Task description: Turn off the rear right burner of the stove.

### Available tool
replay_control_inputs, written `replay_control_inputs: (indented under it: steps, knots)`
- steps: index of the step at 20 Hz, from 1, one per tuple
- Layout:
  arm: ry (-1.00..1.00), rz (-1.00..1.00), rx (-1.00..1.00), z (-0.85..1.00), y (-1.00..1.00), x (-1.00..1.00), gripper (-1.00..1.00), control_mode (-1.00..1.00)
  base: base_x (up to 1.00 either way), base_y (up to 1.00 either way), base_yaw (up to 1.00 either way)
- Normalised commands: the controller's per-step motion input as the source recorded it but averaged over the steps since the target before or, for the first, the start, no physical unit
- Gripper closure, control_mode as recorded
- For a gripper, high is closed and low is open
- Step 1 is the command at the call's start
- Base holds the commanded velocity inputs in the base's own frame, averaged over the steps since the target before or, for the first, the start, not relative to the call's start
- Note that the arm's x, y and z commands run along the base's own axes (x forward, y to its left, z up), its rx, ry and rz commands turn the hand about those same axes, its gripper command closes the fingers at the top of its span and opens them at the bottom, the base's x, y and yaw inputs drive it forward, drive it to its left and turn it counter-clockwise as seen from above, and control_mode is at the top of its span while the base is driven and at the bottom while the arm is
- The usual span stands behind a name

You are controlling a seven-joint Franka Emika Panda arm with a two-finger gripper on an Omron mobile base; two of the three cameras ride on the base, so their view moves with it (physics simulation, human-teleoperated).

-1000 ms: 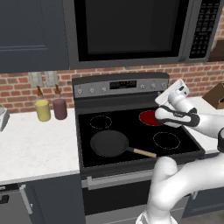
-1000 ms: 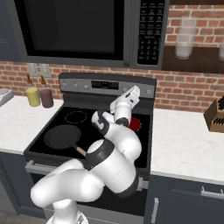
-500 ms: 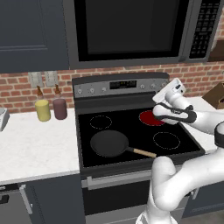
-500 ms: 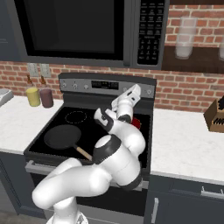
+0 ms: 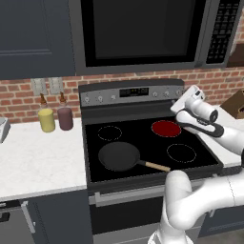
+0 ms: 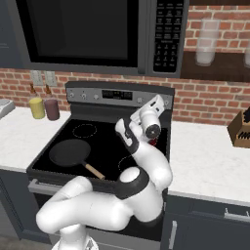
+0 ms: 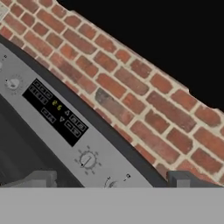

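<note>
The stove (image 5: 143, 139) is a black glass cooktop with a steel knob panel (image 5: 109, 97) at the back. Its rear right burner (image 5: 166, 127) glows as a solid red disc. A sliver of that burner (image 6: 154, 142) shows behind my arm in the right base view. My gripper (image 5: 182, 99) hovers just above and behind the red disc, at the right end of the panel, and is open with nothing between the fingertips (image 7: 38, 179). In the hand view a small round knob (image 7: 87, 160) lies just ahead of my gripper (image 7: 111, 181), beside the digital display (image 7: 54, 111). A second knob (image 7: 111, 184) peeks in at the bottom.
A black frying pan (image 5: 119, 156) with a wooden handle sits on the front left burner. A yellow bottle (image 5: 46, 119) and a purple bottle (image 5: 65, 118) stand on the left counter. A black microwave (image 5: 143, 33) hangs above. A knife block (image 6: 240, 129) stands on the right counter.
My hand has shifted slightly to the right along the panel's right end. The jaws have stayed open and the burner is still red.
</note>
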Motion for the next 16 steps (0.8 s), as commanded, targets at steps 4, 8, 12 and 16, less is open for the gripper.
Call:
replay_control_inputs:
  steps: [4,8,12,16]
  knots:
    - [0.02,0.0,-0.03,-0.01,0.01,0.01,-1.0,-1.0,0.0,0.0,0.0]
    - [0.0,0.0,-0.08,-0.13,0.0,0.05,-1.0,-1.0,0.0,0.0,0.0]
    - [0.0,0.0,-0.1,-0.15,0.0,0.16,-1.0,-1.0,0.0,0.0,0.0]
    - [-0.01,0.0,-0.09,-0.12,0.0,0.18,-1.0,-1.0,0.0,0.0,0.0]
